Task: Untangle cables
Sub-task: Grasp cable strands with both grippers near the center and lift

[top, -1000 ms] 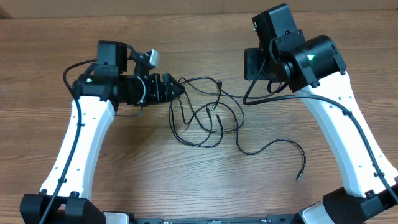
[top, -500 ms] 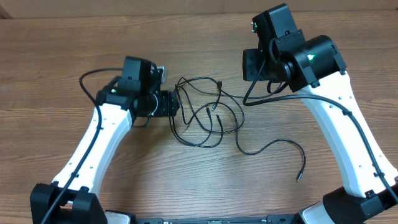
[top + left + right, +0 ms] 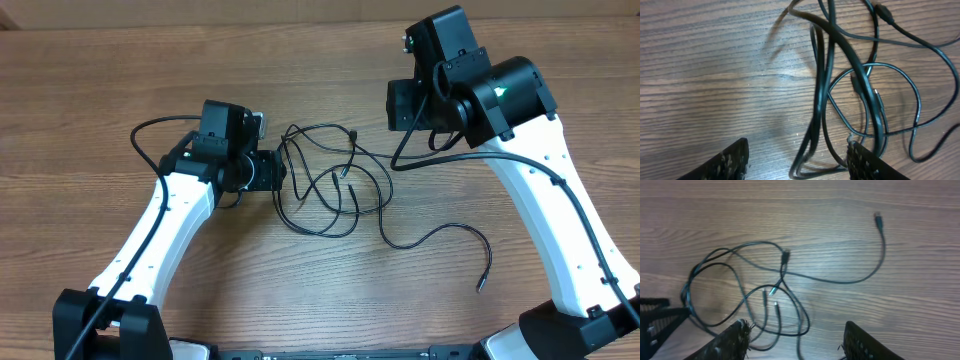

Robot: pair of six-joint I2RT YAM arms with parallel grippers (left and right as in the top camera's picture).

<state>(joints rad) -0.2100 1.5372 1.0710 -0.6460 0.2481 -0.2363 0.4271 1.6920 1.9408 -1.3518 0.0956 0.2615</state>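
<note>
On the table (image 3: 300,60), tangled cables (image 3: 819,85) at the left hand (image 3: 797,149)

Lighting even and bright, from above. Overhead view sharp. Pale sheen on the desk (image 3: 850,240) in the right wrist view. Left wrist view: cables (image 3: 818,85) cast soft shadows leftward; nearest strands slightly blurred

No text, label, brand, number or sign was legible in any view. Cables (image 3: 343,172), bench (image 3: 100,90) and arm housings (image 3: 505,95) bore no readable marks (plug tips too small to tell).
</note>
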